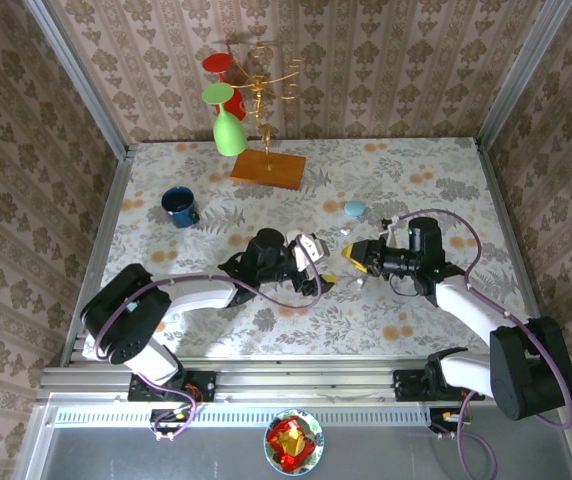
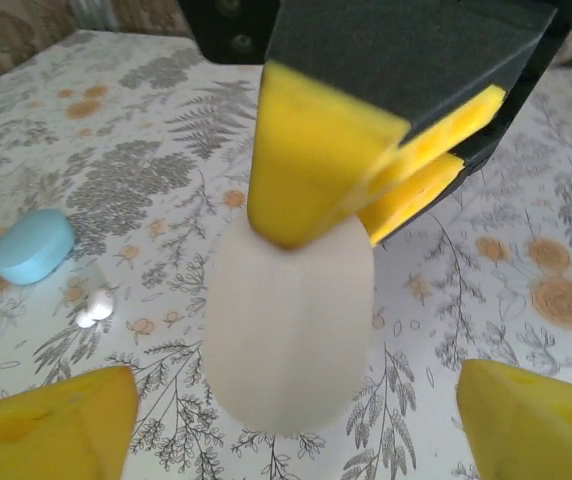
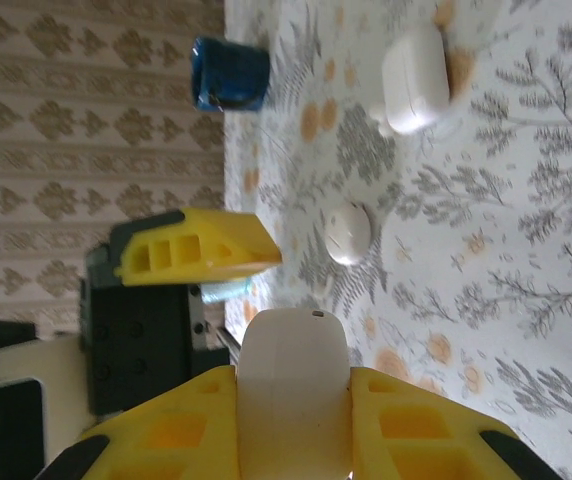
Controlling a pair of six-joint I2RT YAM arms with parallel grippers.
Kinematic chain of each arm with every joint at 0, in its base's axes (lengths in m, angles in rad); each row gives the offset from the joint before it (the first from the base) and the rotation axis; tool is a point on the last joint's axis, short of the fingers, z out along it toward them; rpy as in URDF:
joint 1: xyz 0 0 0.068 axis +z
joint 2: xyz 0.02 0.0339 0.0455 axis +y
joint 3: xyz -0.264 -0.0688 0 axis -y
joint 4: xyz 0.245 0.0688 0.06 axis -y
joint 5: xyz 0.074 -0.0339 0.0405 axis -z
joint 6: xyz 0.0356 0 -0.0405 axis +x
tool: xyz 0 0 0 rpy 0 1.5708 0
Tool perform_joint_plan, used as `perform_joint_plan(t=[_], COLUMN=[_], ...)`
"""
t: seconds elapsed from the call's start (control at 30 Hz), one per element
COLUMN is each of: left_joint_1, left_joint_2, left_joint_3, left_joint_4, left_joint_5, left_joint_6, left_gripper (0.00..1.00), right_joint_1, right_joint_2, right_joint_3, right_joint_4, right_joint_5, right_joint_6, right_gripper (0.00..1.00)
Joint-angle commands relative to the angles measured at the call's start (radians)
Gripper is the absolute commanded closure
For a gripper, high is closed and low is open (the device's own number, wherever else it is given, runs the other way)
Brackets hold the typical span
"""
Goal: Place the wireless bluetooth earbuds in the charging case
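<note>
Right tool (image 3: 291, 405) pinches a white charging case (image 3: 291, 345) at the frame's bottom. In the left wrist view, left tool (image 2: 291, 430) is spread wide just under it. Farther, at middle left, tiny white earbuds (image 2: 96, 305) lie on the bench (image 2: 486, 300) near a teal disc (image 2: 31, 245). Nothing seems inserted yet; picking up and seating the buds remain.

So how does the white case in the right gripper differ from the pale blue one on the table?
The white case is pinched between the pads of the right gripper, while the pale blue case lies loose on the table. The white case is egg-shaped and looks taller; the pale blue case is a flat, round puck. Both are smooth and rounded.
</note>
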Motion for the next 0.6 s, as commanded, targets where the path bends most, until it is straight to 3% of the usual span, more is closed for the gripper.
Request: perform_joint_plan(t=[0.0, 0.2, 0.33, 0.57], left_joint_1=[0.023, 0.109, 0.188, 0.220], left_joint_2=[-0.033, 0.006, 0.064, 0.089], left_joint_3=[-0.058, -0.117, -0.134, -0.074], left_joint_4=[0.199, 0.468, 0.691, 0.689], left_joint_5=[0.012, 0.147, 0.224, 0.296], left_joint_6=[-0.080, -0.207, -0.300, -0.255], left_gripper=[0.08, 0.01, 0.01, 0.02], right_joint_1=[-0.027, -0.045, -0.044, -0.038], right_joint_2=[-0.026, -0.028, -0.035, -0.049], right_joint_3=[-0.026, -0.047, -0.045, -0.022], right_joint_4=[0.170, 0.371, 0.462, 0.608], right_joint_5=[-0.026, -0.025, -0.032, -0.022], right_joint_6=[0.137, 0.319, 0.426, 0.560], right_gripper=[0.80, 0.84, 0.86, 0.89])
